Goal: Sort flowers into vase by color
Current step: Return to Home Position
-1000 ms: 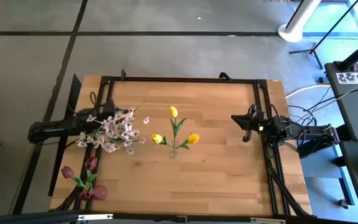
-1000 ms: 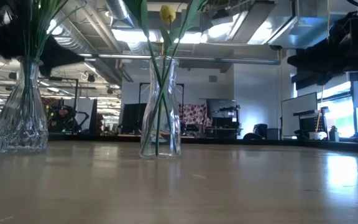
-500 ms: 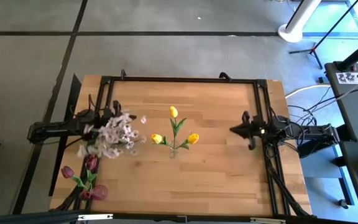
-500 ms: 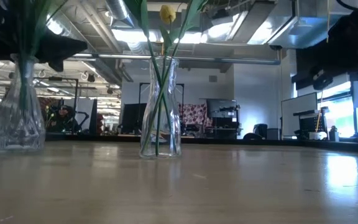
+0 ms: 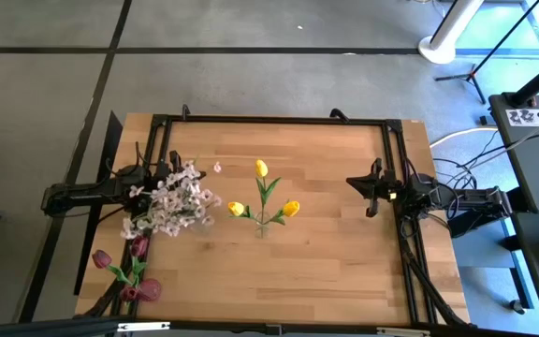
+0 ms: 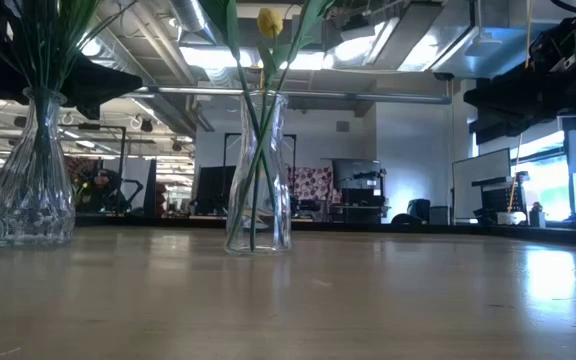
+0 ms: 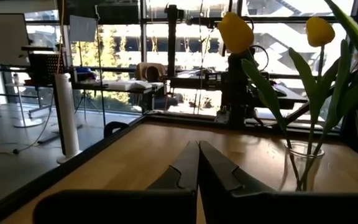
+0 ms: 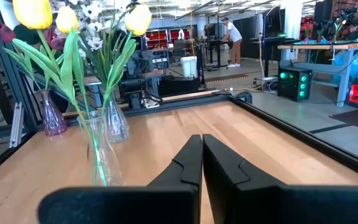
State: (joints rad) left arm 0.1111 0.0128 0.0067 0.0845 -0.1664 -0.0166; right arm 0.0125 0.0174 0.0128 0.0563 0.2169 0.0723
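1. Three yellow tulips (image 5: pixel 261 168) stand in the clear vase (image 6: pixel 258 170) mid-table.
2. Left of that clear vase, white-pink blossoms (image 5: pixel 171 201) fill a cut-glass vase (image 6: pixel 30 170); dark red blooms (image 5: pixel 138 245) sit in the purple vase (image 8: pixel 51 115) farther left.
3. Fingers pressed together and empty, the left gripper (image 7: pixel 197 165) waits left of the clear vase, the right gripper (image 8: pixel 202 158) well to its right.

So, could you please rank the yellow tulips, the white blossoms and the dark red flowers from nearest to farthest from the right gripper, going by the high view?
From the right gripper, on the right:
1. Yellow tulips, centre.
2. White blossoms, left side, beside the left gripper.
3. Dark red flowers, lower-left corner.
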